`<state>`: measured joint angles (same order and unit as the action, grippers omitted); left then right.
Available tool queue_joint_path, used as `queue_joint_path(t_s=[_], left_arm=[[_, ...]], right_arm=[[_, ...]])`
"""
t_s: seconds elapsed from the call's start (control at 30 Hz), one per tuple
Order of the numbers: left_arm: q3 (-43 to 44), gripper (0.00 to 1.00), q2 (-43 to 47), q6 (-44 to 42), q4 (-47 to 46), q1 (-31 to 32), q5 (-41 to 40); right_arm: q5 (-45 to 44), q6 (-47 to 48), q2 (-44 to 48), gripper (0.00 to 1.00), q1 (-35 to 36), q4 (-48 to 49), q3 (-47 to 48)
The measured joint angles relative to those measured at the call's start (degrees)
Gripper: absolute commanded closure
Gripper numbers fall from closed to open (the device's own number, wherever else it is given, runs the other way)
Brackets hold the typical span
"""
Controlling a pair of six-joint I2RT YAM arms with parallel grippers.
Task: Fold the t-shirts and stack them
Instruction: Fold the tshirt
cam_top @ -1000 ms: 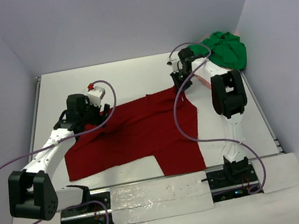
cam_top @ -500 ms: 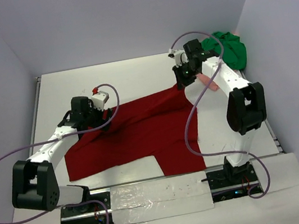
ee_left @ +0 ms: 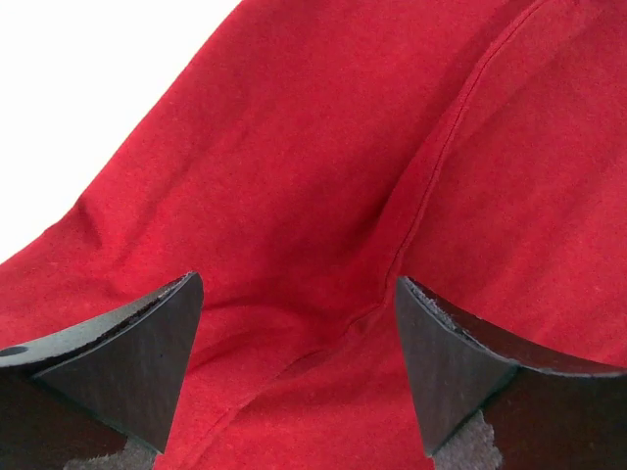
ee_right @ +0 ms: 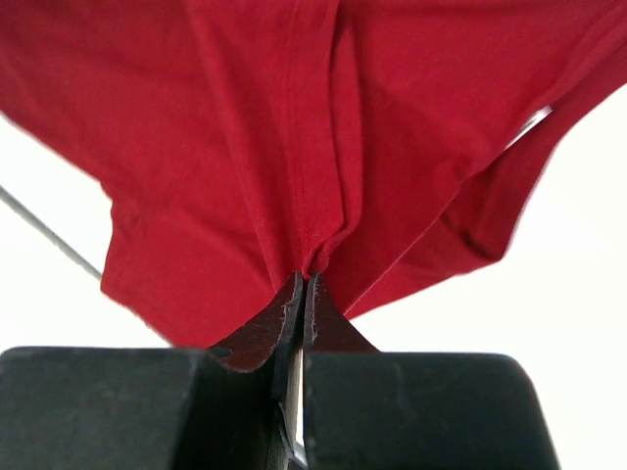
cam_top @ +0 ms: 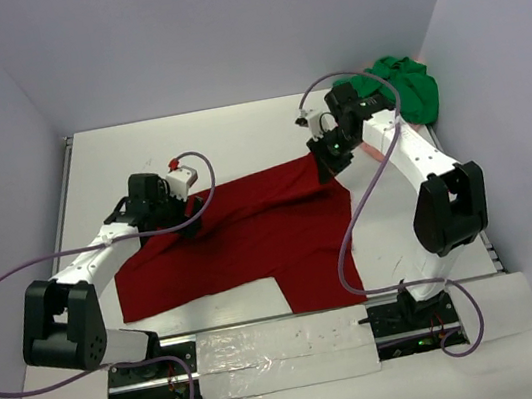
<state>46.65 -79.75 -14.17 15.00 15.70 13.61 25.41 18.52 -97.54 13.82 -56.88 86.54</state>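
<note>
Fabric is the whole story right now: the dark red t-shirt (cam_top: 242,239) lies spread over the middle of the white counter (cam_top: 235,133), mostly flat, with one section reaching down toward the arm bases and its far right corner lifted off the surface. That raised corner sits in the right gripper (cam_top: 327,161), and the right wrist view shows it clearly: jaws pinched tight on a bunched fold of red cloth. A stitched seam runs straight up from the fingertips, and the garment falls away beyond them in soft creases. On the other side, the left gripper (cam_top: 191,211) hovers at the shirt's far left edge, jaws spread wide, nothing held between them. From its wrist camera, red cloth lies just below and ahead of the two dark fingers (ee_left: 118,352), with a seam line curving up through the gap and bare white counter showing at the upper left. The cloth itself is plain, matte and deep red, gently wrinkled. Beyond the right gripper and off to its right, the bright green t-shirt (cam_top: 402,87) sits crumpled in the far corner, apart from the red one.
</note>
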Motion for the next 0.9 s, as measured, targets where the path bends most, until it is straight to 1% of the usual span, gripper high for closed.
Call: queue_joint_path(t_s=[0.13,0.17,0.2,0.23,0.3,0.33,0.43,0.57,0.73,0.9], left_arm=[[0.3,0.12,0.0,-0.1,1.2,0.0,0.9],[0.5,0.12,0.0,-0.1,1.6,0.0,1.2],[0.7,0.12,-0.2,-0.2,2.0,0.0,1.5],[1.1,0.12,-0.4,-0.3,2.6,0.0,1.8],[1.8,0.11,-1.0,-0.5,3.3,0.0,2.5],[2.1,0.11,-1.4,-0.6,3.7,0.0,2.9],[2.9,0.11,-2.3,-1.2,4.8,0.0,4.2],[3.1,0.11,-3.3,-1.7,5.6,-0.1,5.4],[3.1,0.12,-4.4,-2.7,6.0,-0.7,6.2],[3.1,0.12,-5.2,-2.5,5.6,-2.0,5.6]], right_arm=[[0.6,2.0,1.5,1.0,0.7,-3.4,-2.6],[0.6,2.5,1.6,0.91,0.9,-4.3,-3.2],[0.6,3.2,1.6,0.76,1.0,-5.6,-4.0],[0.8,3.7,1.5,0.53,1.2,-6.5,-4.8],[1.2,5.9,1.4,0.26,1.4,-8.9,-6.8],[1.3,6.6,1.2,0.24,1.4,-10.1,-7.7],[1.4,8.3,0.1,0.22,1.7,-11.6,-10.1],[1.4,8.4,-0.5,0.22,1.8,-10.8,-10.2],[1.6,7.0,-1.3,0.23,1.8,-6.4,-6.6],[2.1,4.6,-4.7,0.23,2.0,-0.1,-2.1]])
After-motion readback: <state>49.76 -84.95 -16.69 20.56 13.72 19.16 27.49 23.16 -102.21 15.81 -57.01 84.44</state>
